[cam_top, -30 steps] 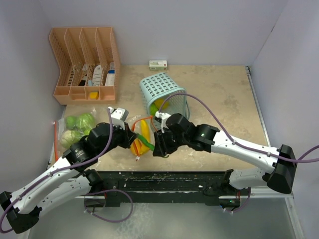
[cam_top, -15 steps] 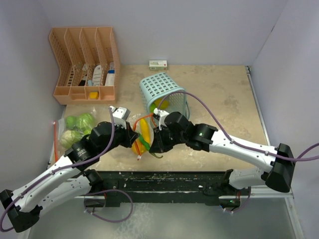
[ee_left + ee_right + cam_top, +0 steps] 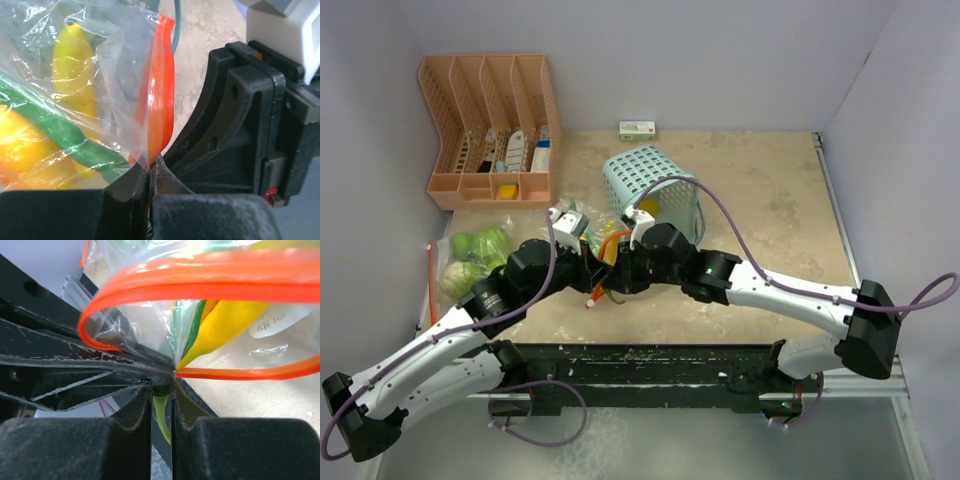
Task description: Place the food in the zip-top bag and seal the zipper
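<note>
Clear zip-top bag [image 3: 125,60] holds yellow fruit [image 3: 77,65] and green chili [image 3: 55,132]

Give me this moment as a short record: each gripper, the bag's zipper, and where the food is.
left gripper: shut on zip-top bag at its orange zipper
right gripper: shut on green chili tip at the bag mouth
zipper: open, strips apart
inside bag: yellow fruit, most of the chili
cabbages: left of the arms, apart from both grippers
basket: on its side, behind the grippers
</note>
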Motion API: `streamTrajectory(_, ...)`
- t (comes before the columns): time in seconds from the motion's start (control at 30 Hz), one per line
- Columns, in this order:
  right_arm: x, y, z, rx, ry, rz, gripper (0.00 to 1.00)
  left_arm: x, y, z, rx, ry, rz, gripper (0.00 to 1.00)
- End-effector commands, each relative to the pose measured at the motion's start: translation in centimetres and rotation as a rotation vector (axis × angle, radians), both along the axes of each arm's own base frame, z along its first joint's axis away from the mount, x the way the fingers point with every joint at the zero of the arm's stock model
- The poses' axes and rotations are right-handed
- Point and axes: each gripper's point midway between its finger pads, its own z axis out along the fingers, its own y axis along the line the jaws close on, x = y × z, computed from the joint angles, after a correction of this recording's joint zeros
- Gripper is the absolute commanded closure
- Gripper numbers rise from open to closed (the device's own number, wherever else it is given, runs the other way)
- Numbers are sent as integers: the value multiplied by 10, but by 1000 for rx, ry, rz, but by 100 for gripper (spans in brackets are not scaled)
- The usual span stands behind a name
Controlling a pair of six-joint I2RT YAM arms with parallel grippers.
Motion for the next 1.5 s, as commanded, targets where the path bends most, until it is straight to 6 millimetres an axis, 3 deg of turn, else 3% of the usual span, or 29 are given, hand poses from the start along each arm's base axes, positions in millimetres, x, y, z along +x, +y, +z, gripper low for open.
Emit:
streamTrajectory(0.0, 30, 11, 46, 187, -135, -120, 100, -15, -24, 52, -194, -47, -118, 100)
streamTrajectory(0.2, 51, -3, 23, 165, -169, -257, 100, -23, -27, 75, -265, -54, -150, 100)
streamTrajectory(0.3, 51, -7, 17, 185, -151, -293, 100, -27, -26, 84, -299, -54, -154, 100)
streamTrajectory(0.4, 58, -6, 34, 249, -173, -327, 99, -31, -25, 86, -318, -47, -159, 100)
streamTrajectory(0.83, 68, -2, 122, 577, -167, -424, 100, -36, -26, 60, -314, 14, -168, 100)
streamTrajectory(1.2, 75, -49, 154, 624, -216, -588, 100, -45, -12, 52, -304, 33, -143, 100)
streamTrajectory(1.37, 81, -44, 166, 649, -226, -593, 100, -50, -8, 54, -328, 42, -139, 100)
streamTrajectory(1.47, 87, -31, 158, 626, -230, -583, 100, -50, -9, 65, -358, 25, -147, 100)
